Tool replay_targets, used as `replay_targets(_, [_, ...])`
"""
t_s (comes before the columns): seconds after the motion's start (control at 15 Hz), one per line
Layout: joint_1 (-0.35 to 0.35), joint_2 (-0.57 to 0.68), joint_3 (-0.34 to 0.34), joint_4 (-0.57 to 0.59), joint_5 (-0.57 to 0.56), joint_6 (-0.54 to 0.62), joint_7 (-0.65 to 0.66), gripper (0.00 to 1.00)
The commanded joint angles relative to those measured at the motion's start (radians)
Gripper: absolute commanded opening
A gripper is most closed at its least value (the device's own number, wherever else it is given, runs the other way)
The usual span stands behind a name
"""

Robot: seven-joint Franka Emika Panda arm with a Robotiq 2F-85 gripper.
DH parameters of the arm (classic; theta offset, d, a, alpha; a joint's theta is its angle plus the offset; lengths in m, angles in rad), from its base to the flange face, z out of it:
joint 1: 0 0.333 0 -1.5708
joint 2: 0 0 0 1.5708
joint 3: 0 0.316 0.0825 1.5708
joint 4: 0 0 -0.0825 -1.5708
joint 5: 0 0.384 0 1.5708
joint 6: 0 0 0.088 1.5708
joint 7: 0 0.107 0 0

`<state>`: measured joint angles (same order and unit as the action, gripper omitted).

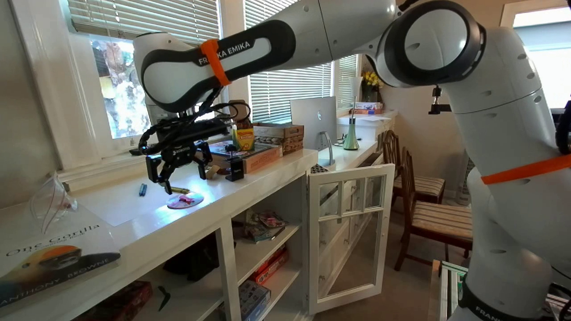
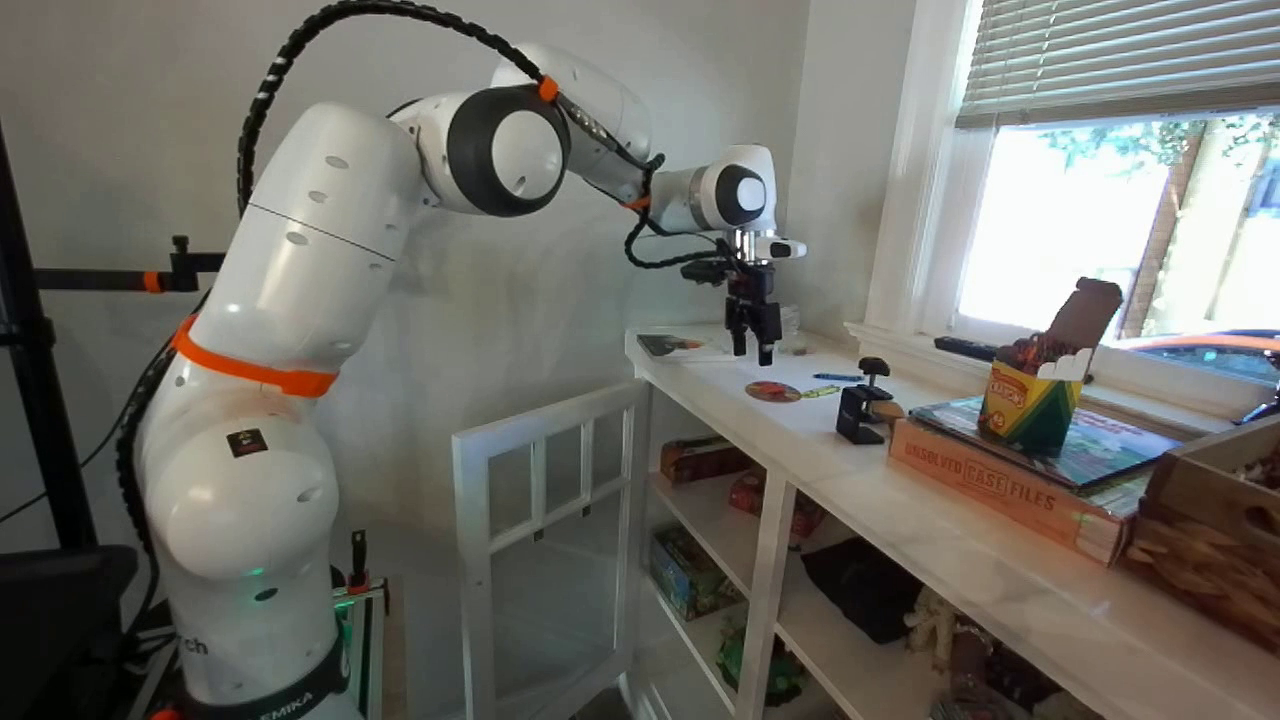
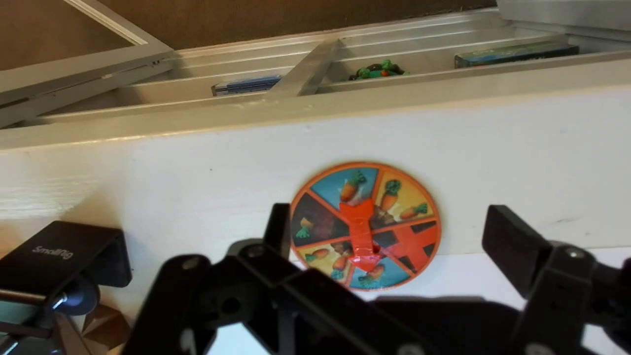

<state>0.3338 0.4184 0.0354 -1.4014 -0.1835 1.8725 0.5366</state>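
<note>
end effector (image 3: 389, 230): spread wide, fingers (image 3: 512, 246) well apart, pointing down over the counter (image 3: 172, 187); a gap shows below the fingertips (image 2: 765, 355) in an exterior view.
spinner (image 3: 382, 222): nearest thing, flat under the end effector, overlapping the edge of the paper (image 3: 468, 273); round, orange rim, carrot pictures, one wedge with a red X (in the wrist view it sits closer to one finger than the other).
arrow (image 3: 361, 219): red, on the spinner's face, crossing its middle.
yellow crayon (image 2: 820, 392): just beside the spinner (touching or not, can't tell).
blue crayon (image 2: 838, 377): on the paper, near the yellow crayon.
clamp (image 3: 69, 256): black, standing on the counter, SmallRig printed on it; brown bit (image 3: 106, 325) next to it (can't make out what).
case box (image 2: 1000, 485): past the clamp, Unsolved Case Files on its side; flat box (image 2: 1115, 445) on top, crayon box (image 2: 1035, 400) on that, flap up.
bag (image 1: 52, 205): clear plastic, by the book (image 1: 58, 263), which reads One Gorilla.
crate (image 2: 1215, 560): wooden, alongside the case box.
shelves (image 1: 252, 258): below the counter, carrying boxes (image 1: 254, 296); door (image 1: 314, 249), paned, swung out beside them.
window (image 1: 118, 93): behind the counter, blinds (image 1: 156, 18) partly down, in both exterior views.
monitor (image 1: 310, 122): beyond the crate, green cone (image 1: 351, 138) by it.
chairs (image 1: 439, 220): striped seats, farther off.
</note>
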Motion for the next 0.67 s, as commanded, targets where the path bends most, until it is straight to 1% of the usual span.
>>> replay_targets(0.0, [-0.006,-0.062,0.009,-0.068,-0.014,-0.002,0.017,1.0])
replay_targets(0.6, [-0.026,-0.115,0.017,-0.128,-0.007,0.01,0.019,1.0])
